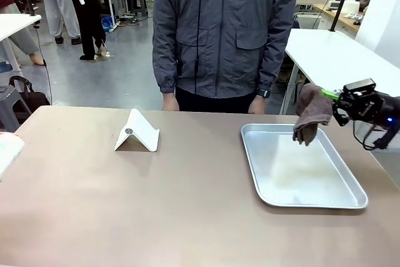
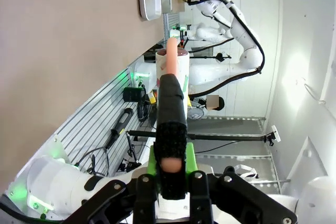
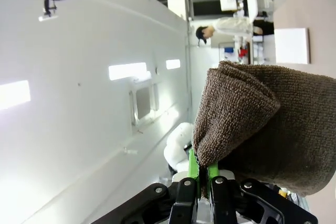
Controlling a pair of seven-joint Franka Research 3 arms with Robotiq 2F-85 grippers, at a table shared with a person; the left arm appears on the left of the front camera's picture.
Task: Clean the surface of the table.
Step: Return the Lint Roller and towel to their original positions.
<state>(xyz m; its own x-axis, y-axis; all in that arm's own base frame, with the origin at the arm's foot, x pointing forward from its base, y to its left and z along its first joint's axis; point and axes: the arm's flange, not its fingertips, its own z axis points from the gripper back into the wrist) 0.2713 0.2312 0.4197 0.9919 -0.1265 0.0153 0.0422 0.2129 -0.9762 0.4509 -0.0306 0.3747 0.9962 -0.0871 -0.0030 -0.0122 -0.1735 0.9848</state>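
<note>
The taupe-brown table [image 1: 125, 204] spreads across the front view and also shows in my left wrist view [image 2: 68, 40]. My right gripper [image 1: 329, 95] comes in from the right and is shut on a brown cloth [image 1: 310, 112]. The cloth hangs above the far right corner of the metal tray [image 1: 256, 173]. In the right wrist view the green pads [image 3: 193, 166] pinch a fold of the cloth [image 3: 262, 124]. My left gripper [image 2: 170, 93] is shut on the black handle of a lint roller. It hovers beyond the table's edge.
A white folded stand [image 1: 136, 132] sits on the table left of centre. A person in a grey jacket [image 1: 222, 29] stands at the far edge with hands down. A blurred white shape [image 1: 6, 148] is at the left edge. A white-topped table [image 1: 337, 54] lies behind on the right.
</note>
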